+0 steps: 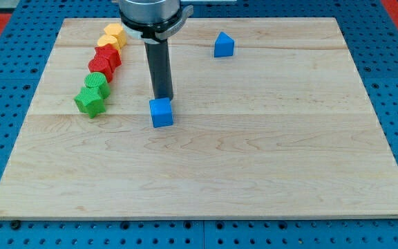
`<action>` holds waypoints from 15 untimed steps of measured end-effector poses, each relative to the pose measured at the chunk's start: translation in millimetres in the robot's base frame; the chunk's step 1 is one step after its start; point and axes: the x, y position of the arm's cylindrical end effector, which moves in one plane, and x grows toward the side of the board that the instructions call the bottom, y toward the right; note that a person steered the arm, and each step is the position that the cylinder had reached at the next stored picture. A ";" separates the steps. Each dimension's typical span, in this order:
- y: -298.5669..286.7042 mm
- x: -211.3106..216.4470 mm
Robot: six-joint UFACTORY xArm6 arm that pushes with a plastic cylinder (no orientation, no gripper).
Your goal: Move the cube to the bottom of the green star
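A blue cube (162, 112) lies on the wooden board (254, 159), left of centre. My tip (163, 97) stands right at the cube's top edge, touching or nearly touching it. A green star (89, 102) lies to the cube's left, at the lower end of a slanted row of blocks. The cube is level with the star and well to its right.
The row above the star holds a green block (97, 83), a red block (100, 68), a red block (108, 56), a yellow block (107, 41) and a yellow block (115, 32). A second blue block (223, 45) lies at the top, right of centre.
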 end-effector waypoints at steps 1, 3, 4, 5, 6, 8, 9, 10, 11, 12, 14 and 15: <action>14.9 24.7; 56.3 33.7; 57.6 59.3; 17.5 63.3; 9.0 32.7; -7.2 16.2; -25.2 32.7; -17.4 45.1; -18.3 56.1; -21.3 66.2; -47.4 72.8; -47.6 66.0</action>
